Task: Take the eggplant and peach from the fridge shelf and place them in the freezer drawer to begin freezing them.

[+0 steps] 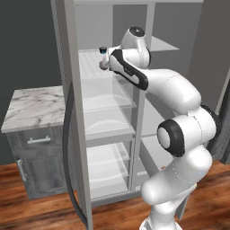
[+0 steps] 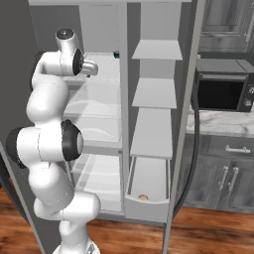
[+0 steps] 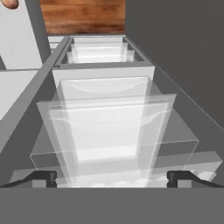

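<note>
Kitchen w/ dark walls, wood floor, open fridge in the middle. Peach sits in the freezer drawer, pulled out at the bottom right of the fridge, so that half looks done. Eggplant isn't clear to me; a small dark cup w/ blue rim stands on the ridged fridge shelf up top. Gripper is at that shelf's level, jaws spread wide, holding nothing, prob. ready for the next pick. Hand view looks down over the stacked clear shelves. Marble bench left of the fridge; microwave to the right.
</note>
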